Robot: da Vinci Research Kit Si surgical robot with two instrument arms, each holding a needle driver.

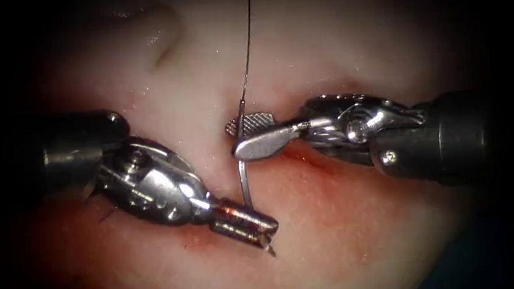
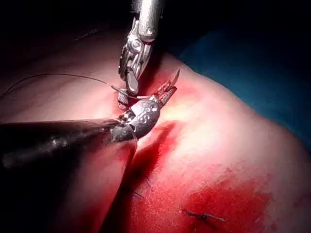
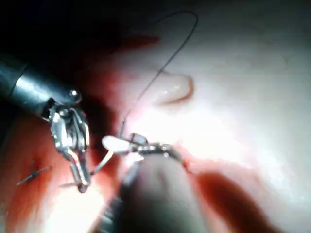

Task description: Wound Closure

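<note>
Nearest, we see our left tool closed on the needle near its tip. Behind, our right tool is open around its thread end. The cut looks unclosed; stitches exist elsewhere on the tissue.

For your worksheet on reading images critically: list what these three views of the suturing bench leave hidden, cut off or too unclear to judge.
- Needle: the endoscope view shows the right tool open around its thread end, the left tool near its tip; the left jaws cover where they grip.
- Thread: cut off by the endoscope view's upper edge.
- Cut: partly covered by the right tool.
- Old stitches: hard to make out in the endoscope view.
</note>
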